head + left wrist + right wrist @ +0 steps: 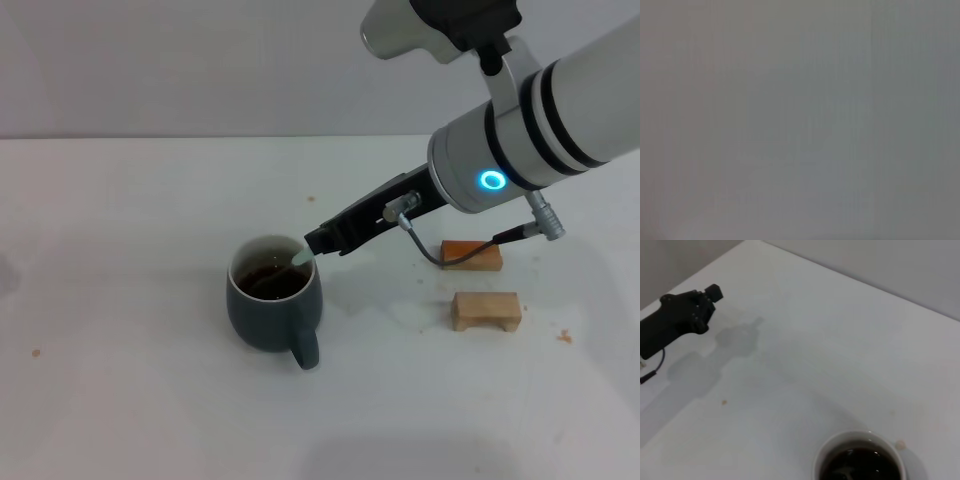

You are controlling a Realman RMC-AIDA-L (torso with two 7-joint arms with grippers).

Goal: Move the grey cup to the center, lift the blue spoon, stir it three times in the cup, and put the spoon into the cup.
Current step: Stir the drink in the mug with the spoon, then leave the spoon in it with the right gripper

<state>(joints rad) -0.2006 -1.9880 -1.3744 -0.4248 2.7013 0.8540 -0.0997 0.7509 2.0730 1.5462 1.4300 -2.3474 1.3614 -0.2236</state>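
Note:
The grey cup (272, 312) stands on the white table near the middle, its handle toward me and dark brown liquid inside. My right gripper (314, 247) reaches in low from the right, at the cup's far right rim. It is shut on the pale handle of the blue spoon (299, 259), which slants down into the liquid. The right wrist view shows the grey cup (826, 456) from above at the lower edge. My left gripper (687, 315) shows there as a black shape far off over the table. The left wrist view is a blank grey.
Two small wooden blocks lie right of the cup: one (473, 256) under the right arm's cable, the other (486, 310) nearer me. Small brown specks (36, 352) dot the table.

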